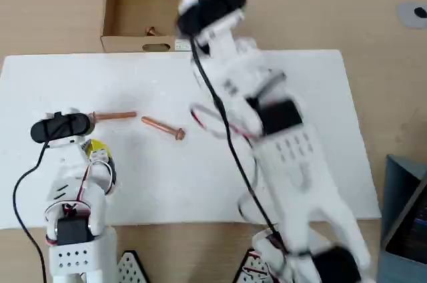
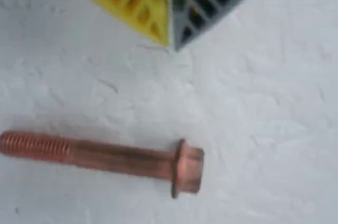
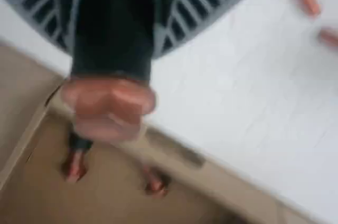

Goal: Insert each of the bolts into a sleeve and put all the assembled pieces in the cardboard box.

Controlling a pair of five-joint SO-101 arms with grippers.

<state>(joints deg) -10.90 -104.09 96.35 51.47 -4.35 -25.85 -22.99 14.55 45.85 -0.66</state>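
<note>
We see the right gripper [image 3: 116, 49] clamped on a dark sleeve [image 3: 112, 23] with a blurred bolt head [image 3: 108, 109] sticking out, over the cardboard box [image 3: 222, 179] rim. The left gripper [image 2: 170, 38], tips together on nothing, sits well away from the box near a loose bolt [image 2: 100, 158].

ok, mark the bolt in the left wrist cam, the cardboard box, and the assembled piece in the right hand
bolt [image 2: 95, 155]: left wrist view, middle of shank.
cardboard box [image 1: 127, 44]: high view, front wall.
assembled piece [image 3: 112, 34]: right wrist view, dark sleeve.

Overhead view, two close wrist views
</note>
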